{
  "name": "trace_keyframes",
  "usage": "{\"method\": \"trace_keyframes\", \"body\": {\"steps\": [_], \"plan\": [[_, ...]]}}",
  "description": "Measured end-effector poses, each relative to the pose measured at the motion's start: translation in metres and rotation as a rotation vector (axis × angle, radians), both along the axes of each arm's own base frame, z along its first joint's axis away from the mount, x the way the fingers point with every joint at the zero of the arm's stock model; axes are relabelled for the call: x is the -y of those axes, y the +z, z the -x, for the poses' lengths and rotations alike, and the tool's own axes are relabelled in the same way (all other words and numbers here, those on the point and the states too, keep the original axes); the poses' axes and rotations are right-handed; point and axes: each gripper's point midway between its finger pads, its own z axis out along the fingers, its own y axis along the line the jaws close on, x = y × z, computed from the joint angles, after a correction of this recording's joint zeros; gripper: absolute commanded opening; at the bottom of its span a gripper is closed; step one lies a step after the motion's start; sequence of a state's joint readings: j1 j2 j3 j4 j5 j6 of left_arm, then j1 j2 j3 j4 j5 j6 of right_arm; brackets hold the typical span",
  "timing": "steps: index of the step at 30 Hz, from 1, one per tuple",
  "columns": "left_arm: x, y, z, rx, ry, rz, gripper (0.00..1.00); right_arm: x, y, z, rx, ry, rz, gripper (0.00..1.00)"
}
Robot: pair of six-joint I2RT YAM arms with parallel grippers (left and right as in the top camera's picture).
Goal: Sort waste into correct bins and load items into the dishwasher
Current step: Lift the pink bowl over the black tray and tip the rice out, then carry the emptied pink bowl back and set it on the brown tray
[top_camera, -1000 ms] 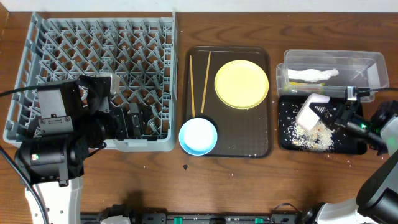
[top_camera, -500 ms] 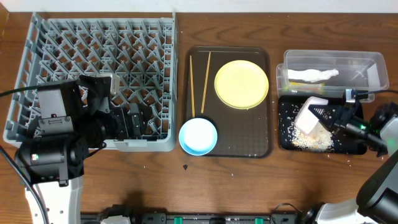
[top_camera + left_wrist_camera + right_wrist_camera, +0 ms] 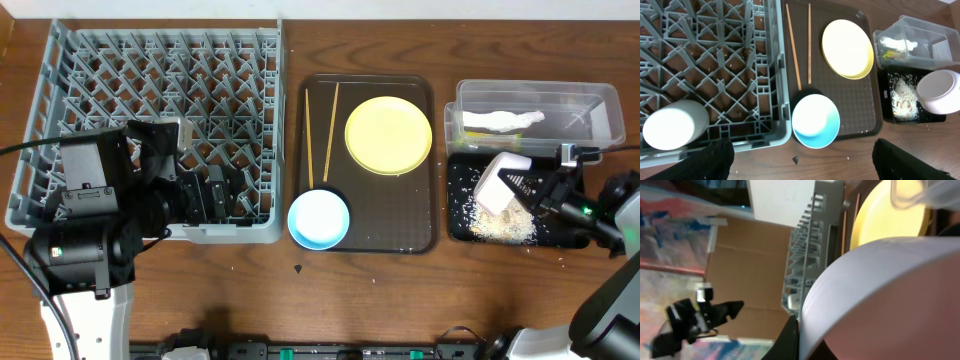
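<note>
The right gripper (image 3: pixel 517 185) was at the right side of the overhead frame. Its jaws were clenched on the rim of the white bowl (image 3: pixel 495 180). The bowl was tilted on its side above the black tray (image 3: pixel 458 228), with its opening towards the tray. In the right wrist view the bowl (image 3: pixel 880 300) filled the lower right of the picture, and one dark finger (image 3: pixel 790 337) lay against its edge. Rice scraps (image 3: pixel 500 226) were spread on the black tray, mostly under the bowl.

Just above the black tray in the frame stood the clear tub (image 3: pixel 603 108). A crumpled white napkin (image 3: pixel 505 120) lay inside it.

The left gripper (image 3: pixel 215 196) was at the lower left, over the front edge of the dish rack (image 3: pixel 30 125). Its jaws were released wide and nothing was between them. In the left wrist view a small white cup (image 3: pixel 675 125) lay in the near left corner of the rack.

The brown serving tray (image 3: pixel 400 238) was in the centre. On it were the yellow plate (image 3: pixel 388 134) at the upper right, two chopsticks (image 3: pixel 309 130) along the left side, and the light blue bowl (image 3: pixel 318 218) at the lower left corner, partly over the tray's edge.
</note>
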State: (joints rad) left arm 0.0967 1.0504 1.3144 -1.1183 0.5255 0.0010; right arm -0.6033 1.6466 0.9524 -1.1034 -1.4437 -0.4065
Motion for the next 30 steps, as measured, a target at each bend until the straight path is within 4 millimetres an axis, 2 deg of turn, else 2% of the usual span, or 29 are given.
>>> {"method": "trace_keyframes", "body": {"steps": [5, 11, 15, 18, 24, 27, 30], "plan": [[0.000, 0.001, -0.001, 0.006, 0.000, -0.001, 0.89, -0.001, 0.003, 0.003, 0.054, 0.010, 0.049, 0.01], [0.000, 0.001, -0.001, 0.007, 0.000, 0.000, 0.89, 0.000, -0.003, 0.007, -0.006, 0.012, 0.082, 0.01], [0.000, 0.001, -0.001, 0.007, 0.001, 0.000, 0.89, -0.007, -0.010, 0.015, -0.071, 0.047, 0.135, 0.01], [0.000, 0.001, -0.001, 0.007, 0.001, 0.000, 0.89, -0.030, -0.009, 0.028, -0.097, 0.146, 0.259, 0.01], [0.000, 0.001, -0.001, 0.007, 0.000, 0.000, 0.89, -0.079, 0.009, 0.036, 0.030, 0.327, 0.624, 0.01], [0.000, 0.001, -0.001, 0.007, 0.000, 0.000, 0.89, -0.104, 0.002, 0.046, 0.027, 0.402, 0.801, 0.01], [0.000, 0.001, -0.001, 0.008, 0.001, 0.000, 0.89, -0.134, -0.013, 0.056, 0.023, 0.491, 0.939, 0.01]]}}
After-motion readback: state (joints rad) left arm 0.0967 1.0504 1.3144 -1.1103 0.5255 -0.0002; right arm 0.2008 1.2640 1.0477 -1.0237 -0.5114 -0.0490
